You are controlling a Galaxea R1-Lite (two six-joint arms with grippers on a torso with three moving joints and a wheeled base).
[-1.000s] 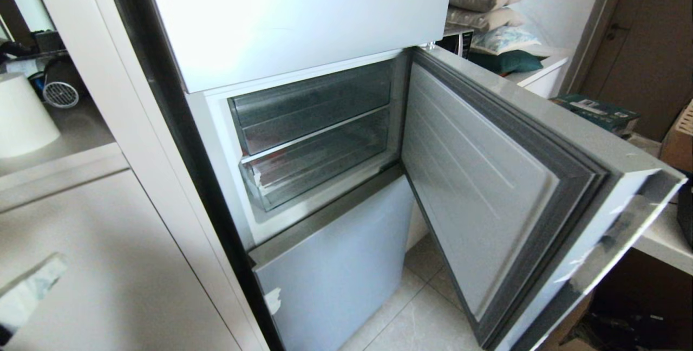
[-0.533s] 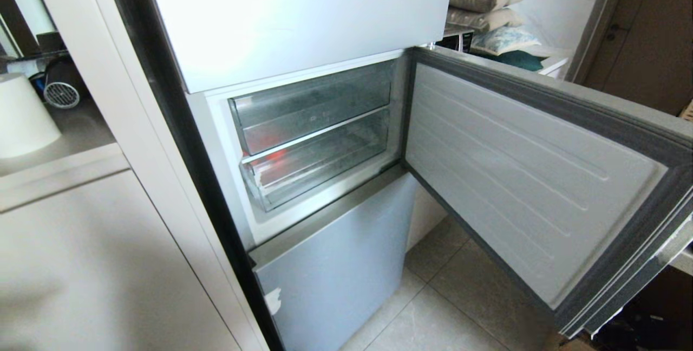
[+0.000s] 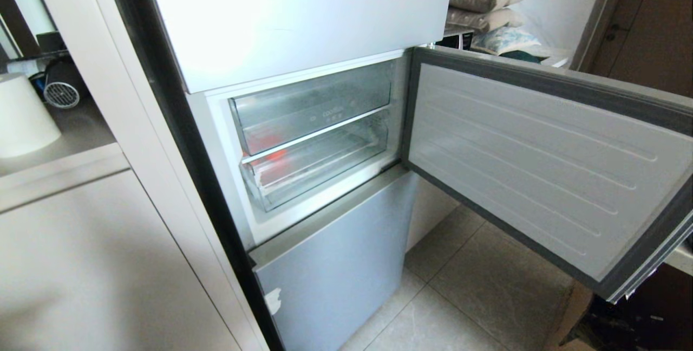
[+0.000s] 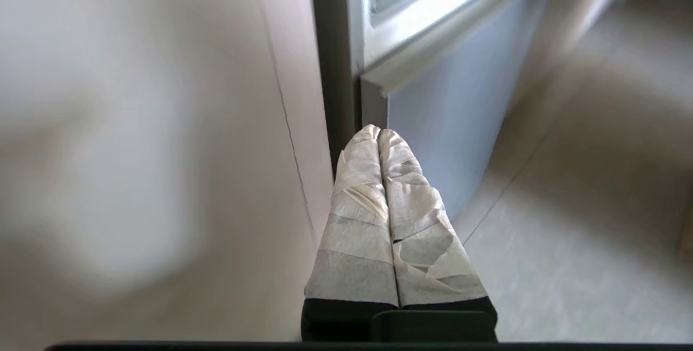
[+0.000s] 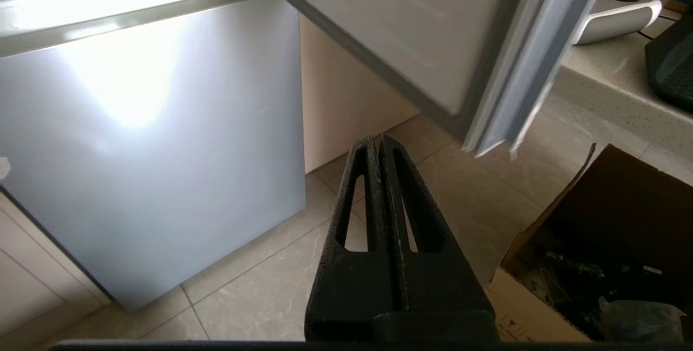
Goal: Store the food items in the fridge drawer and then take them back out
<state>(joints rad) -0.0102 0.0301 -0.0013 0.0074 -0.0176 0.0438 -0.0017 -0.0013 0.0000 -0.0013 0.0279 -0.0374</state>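
The fridge door point(image 3: 541, 172) hangs wide so the drawer point(image 3: 319, 164) can be reached; something red point(image 3: 273, 154) shows inside. Both grippers, left point(image 4: 379, 133) and right point(image 5: 377, 140), are squeezed together, holding nothing, low by the fridge.

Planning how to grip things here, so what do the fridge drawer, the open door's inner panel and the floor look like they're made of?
Drawer: clear, glossy plastic by the look; a red blur shows through it. Door panel: probably matte pale moulded plastic, with raised ribs and a grey, likely rubber seal. Floor: apparently grey stone-look tile, with visible grout lines.
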